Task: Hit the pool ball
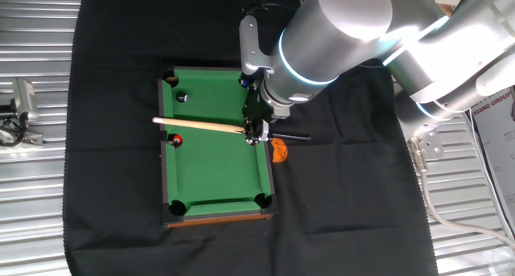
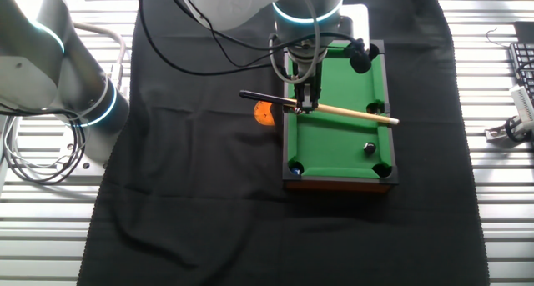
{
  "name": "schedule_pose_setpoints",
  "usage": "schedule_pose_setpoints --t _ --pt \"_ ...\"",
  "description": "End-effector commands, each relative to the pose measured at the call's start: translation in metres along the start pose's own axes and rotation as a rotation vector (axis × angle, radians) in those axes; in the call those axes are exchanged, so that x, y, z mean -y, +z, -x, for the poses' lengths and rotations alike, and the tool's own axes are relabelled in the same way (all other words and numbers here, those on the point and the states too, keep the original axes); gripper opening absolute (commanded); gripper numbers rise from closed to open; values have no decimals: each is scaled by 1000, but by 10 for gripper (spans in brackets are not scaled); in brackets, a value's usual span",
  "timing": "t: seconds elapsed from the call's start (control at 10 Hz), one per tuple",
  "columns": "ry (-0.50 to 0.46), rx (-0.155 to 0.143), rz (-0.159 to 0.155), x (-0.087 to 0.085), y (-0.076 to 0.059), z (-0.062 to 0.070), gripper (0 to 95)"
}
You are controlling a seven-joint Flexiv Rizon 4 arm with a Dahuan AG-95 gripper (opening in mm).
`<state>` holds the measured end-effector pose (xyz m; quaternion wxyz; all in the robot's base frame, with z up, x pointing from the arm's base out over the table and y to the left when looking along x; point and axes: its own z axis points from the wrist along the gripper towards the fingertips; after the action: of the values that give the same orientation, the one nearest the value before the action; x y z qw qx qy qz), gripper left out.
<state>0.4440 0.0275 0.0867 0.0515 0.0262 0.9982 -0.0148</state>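
The pool ball (image 1: pixel 183 97) is tiny and black with a pale spot. It lies on the green felt of the miniature pool table (image 1: pixel 217 167) near a corner pocket, and it also shows in the other fixed view (image 2: pixel 370 146). My gripper (image 1: pixel 256 131) is shut on a wooden cue stick (image 1: pixel 201 125) and holds it across the table's width, just above the felt. The cue's pale tip (image 1: pixel 155 121) is at the far rail, a short way from the pool ball and not touching it. In the other fixed view the gripper (image 2: pixel 307 105) holds the cue (image 2: pixel 355 113) near its dark butt end.
A red ball (image 1: pixel 176 139) sits in the side pocket beside the cue's tip end, on the side away from the pool ball. An orange object (image 1: pixel 278 151) lies on the black cloth just outside the table's rail, also seen in the other fixed view (image 2: pixel 264 112). Corner pockets (image 1: pixel 262 200) are open.
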Motion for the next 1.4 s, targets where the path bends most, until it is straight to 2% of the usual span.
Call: schedule_pose_setpoints --t 0.1,0.2,0.6,0.8,0.9,1.1,1.4 --pt "-12 -2 -1 0 -1 0 190" --pt "-16 -7 -5 -1 -3 1 380" --pt "-26 -35 -9 -2 -22 4 380" --pt "-33 -79 -4 -3 -45 3 380" --pt "-33 -89 -2 -4 -51 2 380" --pt "-36 -128 5 -7 -77 -3 380" --pt "-62 -141 13 -10 -87 -6 380"
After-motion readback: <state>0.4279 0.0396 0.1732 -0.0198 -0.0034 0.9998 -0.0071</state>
